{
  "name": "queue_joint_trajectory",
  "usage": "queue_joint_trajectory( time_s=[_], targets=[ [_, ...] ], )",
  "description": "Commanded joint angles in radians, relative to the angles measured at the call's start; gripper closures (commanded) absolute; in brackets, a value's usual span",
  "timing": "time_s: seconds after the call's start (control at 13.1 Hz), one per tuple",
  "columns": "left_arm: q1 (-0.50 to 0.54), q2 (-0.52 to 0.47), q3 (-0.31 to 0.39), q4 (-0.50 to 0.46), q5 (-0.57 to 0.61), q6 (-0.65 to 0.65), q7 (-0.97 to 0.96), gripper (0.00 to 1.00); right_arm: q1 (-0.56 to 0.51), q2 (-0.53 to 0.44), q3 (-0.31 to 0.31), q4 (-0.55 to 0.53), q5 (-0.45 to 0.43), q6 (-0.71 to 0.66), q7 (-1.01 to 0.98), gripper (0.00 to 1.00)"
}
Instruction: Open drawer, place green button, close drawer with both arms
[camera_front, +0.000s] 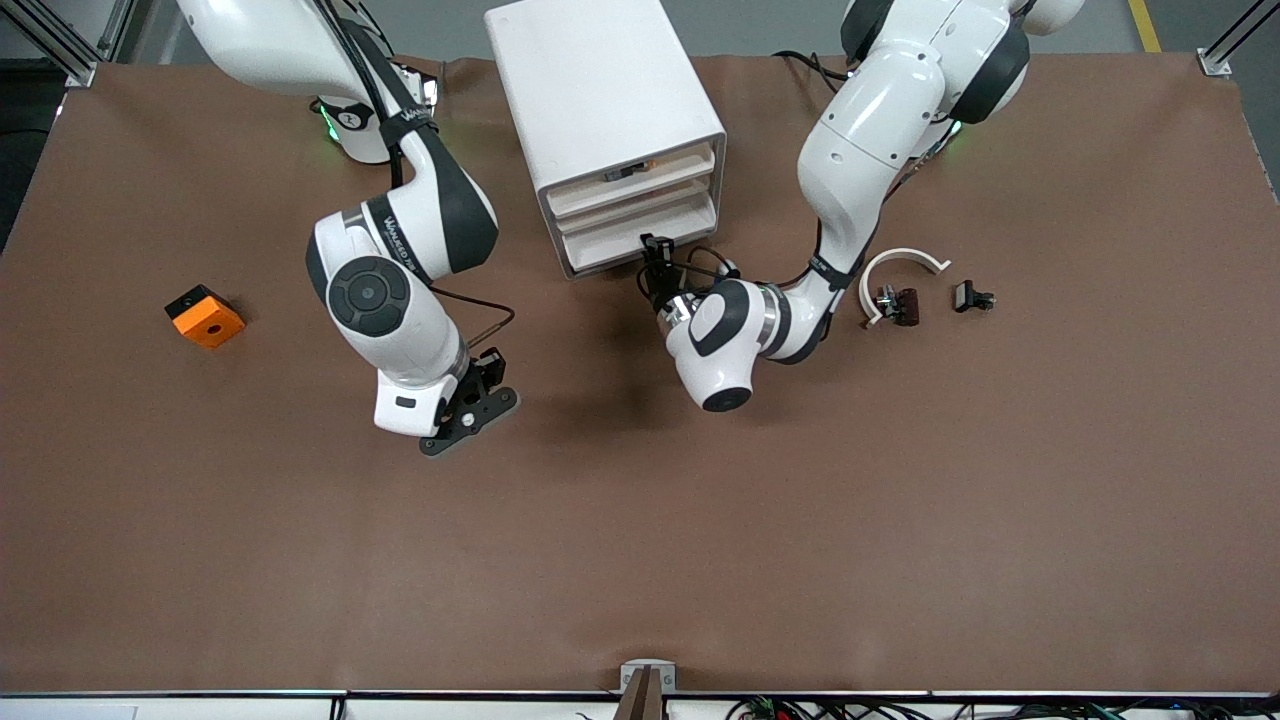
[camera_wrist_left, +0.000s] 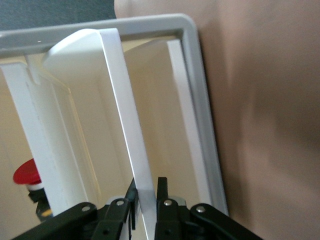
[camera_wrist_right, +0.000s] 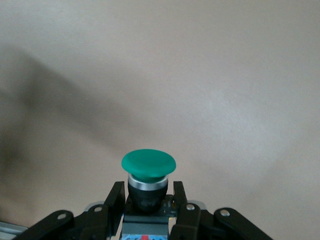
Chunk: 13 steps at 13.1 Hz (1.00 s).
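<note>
The white cabinet (camera_front: 600, 90) stands at the table's edge by the arms' bases. My left gripper (camera_front: 653, 250) is at its front, low down. In the left wrist view (camera_wrist_left: 146, 186) its fingers are shut on the white front lip of the drawer (camera_wrist_left: 120, 100), third from the top (camera_front: 620, 225). My right gripper (camera_front: 470, 405) is high over bare table, toward the right arm's end from the cabinet. In the right wrist view (camera_wrist_right: 146, 187) it is shut on the button (camera_wrist_right: 148, 164), gripping the dark body with the green cap sticking out past the fingertips. The button is hidden in the front view.
An orange-and-black cube (camera_front: 204, 316) lies toward the right arm's end of the table. A white arc (camera_front: 900, 265) and two small black clips (camera_front: 897, 303) (camera_front: 972, 297) lie toward the left arm's end. A red-capped item (camera_wrist_left: 26, 172) sits in the top drawer.
</note>
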Motion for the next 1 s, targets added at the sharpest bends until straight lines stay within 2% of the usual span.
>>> queue_joint_trajectory(
  time_s=[0.0, 0.15, 0.31, 0.54, 0.61, 0.69, 0.77, 0.84, 0.92],
  targets=[
    [-0.006, 0.006, 0.065, 0.035, 0.003, 0.029, 0.05, 0.97, 0.04, -0.009, -0.009, 0.04, 0.005, -0.008, -0.111, 0.79],
    [-0.004, 0.004, 0.089, 0.05, 0.003, 0.054, 0.083, 0.96, 0.09, -0.001, -0.011, 0.066, -0.015, -0.002, -0.197, 0.78],
    [-0.003, 0.0, 0.095, 0.065, 0.001, 0.063, 0.079, 0.94, 0.158, 0.013, -0.009, 0.092, -0.118, 0.003, -0.257, 0.79],
    [0.0, -0.003, 0.115, 0.078, 0.0, 0.08, 0.088, 0.92, 0.221, 0.016, -0.009, 0.094, -0.134, 0.004, -0.283, 0.79],
    [0.0, -0.003, 0.124, 0.085, 0.0, 0.087, 0.09, 0.86, 0.247, 0.016, -0.009, 0.094, -0.142, 0.003, -0.321, 0.79],
    [0.0, -0.003, 0.129, 0.092, 0.0, 0.104, 0.091, 0.74, 0.264, 0.016, -0.009, 0.091, -0.14, 0.003, -0.361, 0.8],
    [0.0, -0.005, 0.133, 0.093, 0.0, 0.121, 0.103, 0.2, 0.267, 0.014, -0.009, 0.089, -0.14, 0.003, -0.389, 0.81],
    [0.0, -0.006, 0.141, 0.102, 0.0, 0.127, 0.11, 0.0, 0.266, 0.016, -0.008, 0.088, -0.139, 0.003, -0.427, 0.81],
    [0.0, -0.011, 0.147, 0.11, 0.0, 0.127, 0.11, 0.0, 0.266, 0.014, -0.008, 0.086, -0.136, 0.003, -0.476, 0.81]
  ],
)
